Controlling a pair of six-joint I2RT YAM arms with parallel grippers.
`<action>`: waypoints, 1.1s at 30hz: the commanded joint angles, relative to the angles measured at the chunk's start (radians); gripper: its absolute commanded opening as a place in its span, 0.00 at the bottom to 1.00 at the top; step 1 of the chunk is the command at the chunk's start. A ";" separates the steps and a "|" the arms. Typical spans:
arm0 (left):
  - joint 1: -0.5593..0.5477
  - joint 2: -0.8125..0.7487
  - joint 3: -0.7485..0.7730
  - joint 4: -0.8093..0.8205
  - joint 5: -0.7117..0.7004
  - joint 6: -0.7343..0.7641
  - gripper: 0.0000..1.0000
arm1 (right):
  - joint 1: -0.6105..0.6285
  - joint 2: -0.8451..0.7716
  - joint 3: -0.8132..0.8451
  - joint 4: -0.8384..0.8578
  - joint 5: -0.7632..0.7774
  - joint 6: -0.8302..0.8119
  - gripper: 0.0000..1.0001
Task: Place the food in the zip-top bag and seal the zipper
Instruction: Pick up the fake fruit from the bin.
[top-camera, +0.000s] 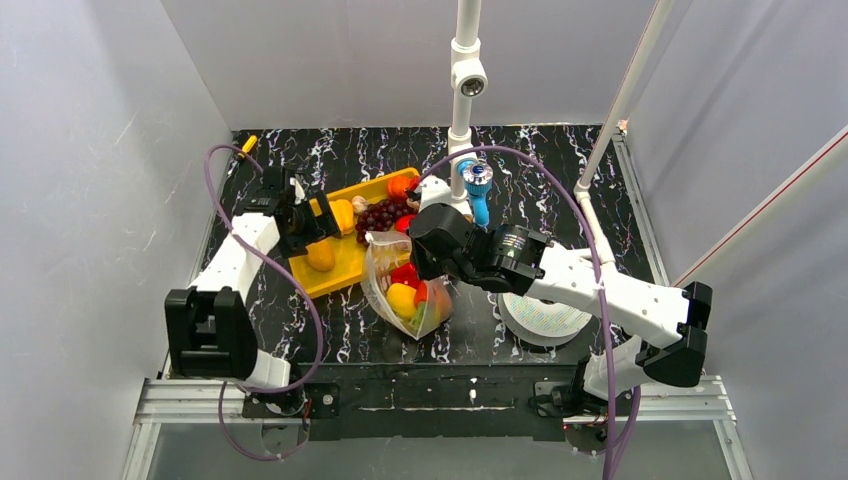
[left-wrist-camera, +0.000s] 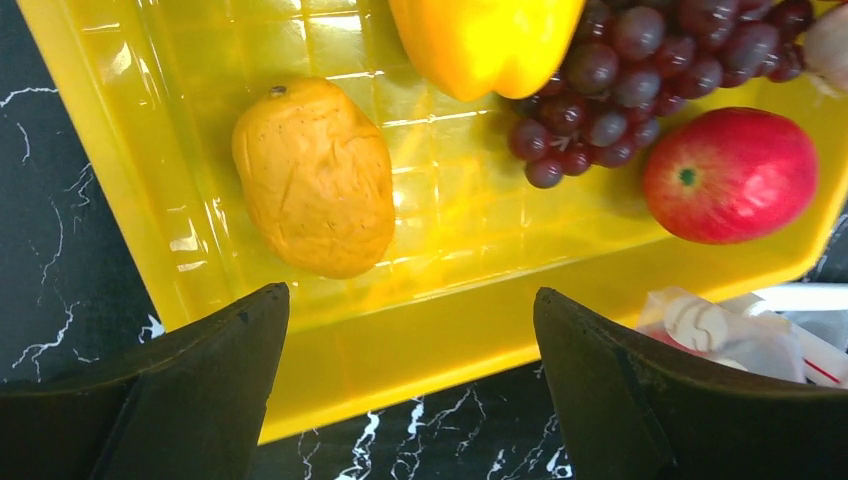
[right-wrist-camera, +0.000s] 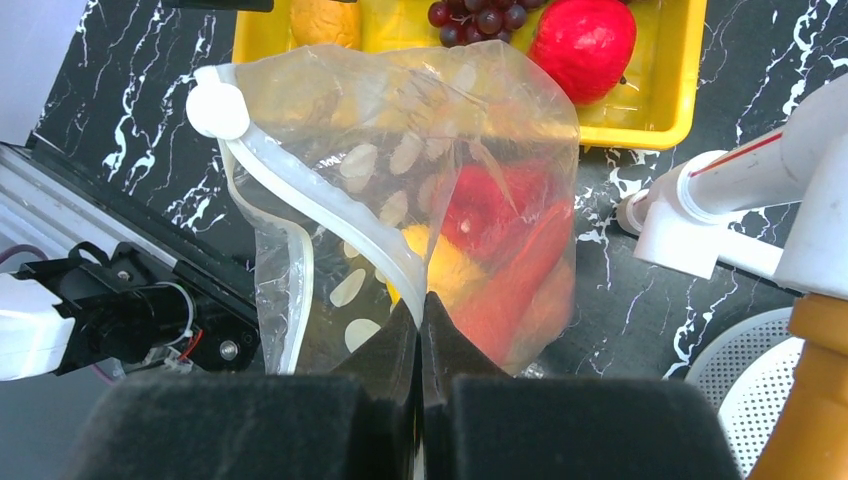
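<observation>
Beside tray (top-camera: 347, 260), right hand (right-wrist-camera: 421, 312) clamps zip-top bag (right-wrist-camera: 400, 130) — mouth toward it; left hand (left-wrist-camera: 408, 298) spread.

Left of centre on the table (top-camera: 560, 160): tray (left-wrist-camera: 140, 150), set diagonally, with the zip-top bag (right-wrist-camera: 400, 130) just beside its near-right edge and the spool disc (top-camera: 545, 318) further right, apart from the bag. In the tray, from near-left end toward far-right end: potato (left-wrist-camera: 315, 178), bell pepper (left-wrist-camera: 485, 40), grapes (left-wrist-camera: 640, 70), apple (left-wrist-camera: 730, 175); above the near-left half, the left gripper (left-wrist-camera: 408, 293). Inside the bag, in its lower end: food (right-wrist-camera: 500, 230), below the zipper (right-wrist-camera: 300, 205) pinched in the right gripper (right-wrist-camera: 421, 320).
</observation>
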 joint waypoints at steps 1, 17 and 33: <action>0.011 0.019 0.005 0.017 0.015 0.039 0.88 | 0.007 0.007 0.048 0.006 0.023 0.009 0.01; 0.011 0.192 0.070 -0.030 -0.179 0.011 0.93 | 0.007 0.007 0.046 0.013 0.019 0.012 0.01; 0.011 0.199 0.023 0.030 -0.066 0.080 0.45 | 0.008 0.001 0.042 0.016 0.015 0.022 0.01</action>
